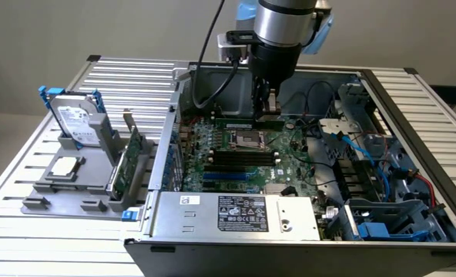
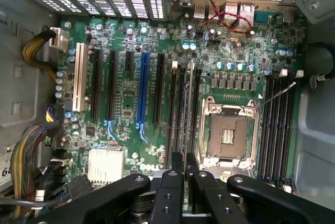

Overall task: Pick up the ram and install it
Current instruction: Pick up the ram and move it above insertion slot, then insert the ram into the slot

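Nearest to us, the slatted metal worktop [image 1: 59, 248] holds a big open computer box [image 1: 290, 259]. Just inside its front wall lies a silver power box [image 1: 236, 212] with white stickers on top. Behind that we see the green board [image 1: 290, 167] lying flat on the floor of the computer box. On the board there are long black slots [image 1: 243, 157], and then a square silver chip holder [image 1: 250, 138] just past them.

Above the long black slots is the ram [image 1: 236, 122]. It is a long thin green stick standing on its edge, held up above the board. The tool [image 1: 266, 115] reaches straight down onto it from above. Its two black fingers [image 2: 177, 182] are squeezed together on the ram, near the end on the exterior view's right. The ram is not yet in its slot.

On the exterior view's left, a grey holder [image 1: 66, 190] sits on the worktop beside the computer box. A green card [image 1: 126, 164] stands in it. A silver disk drive [image 1: 78, 121] with a blue frame stands farther back. On the exterior view's right, blue wires [image 1: 350, 147] run inside the computer box.

Farthest back, the silver arm [image 1: 278, 23] goes up from the tool, and a black cable [image 1: 212, 34] hangs beside it.
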### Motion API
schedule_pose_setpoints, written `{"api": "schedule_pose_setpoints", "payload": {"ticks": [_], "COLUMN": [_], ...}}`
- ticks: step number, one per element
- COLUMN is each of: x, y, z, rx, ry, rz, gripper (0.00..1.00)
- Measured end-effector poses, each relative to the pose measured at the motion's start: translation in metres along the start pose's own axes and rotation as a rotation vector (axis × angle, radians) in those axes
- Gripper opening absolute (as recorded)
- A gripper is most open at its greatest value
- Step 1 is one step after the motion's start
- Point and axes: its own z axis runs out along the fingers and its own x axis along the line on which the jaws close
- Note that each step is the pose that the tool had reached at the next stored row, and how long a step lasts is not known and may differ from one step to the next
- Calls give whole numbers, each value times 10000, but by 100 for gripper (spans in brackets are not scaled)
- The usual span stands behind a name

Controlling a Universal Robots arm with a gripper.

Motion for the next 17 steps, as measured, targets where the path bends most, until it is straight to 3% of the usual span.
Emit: {"api": "schedule_pose_setpoints", "payload": {"ticks": [12,17], "x": [0,31], "y": [0,15], "z": [0,78], "rx": [0,12], "ry": [0,-6], "rz": [0,2], "gripper": [14,14]}}
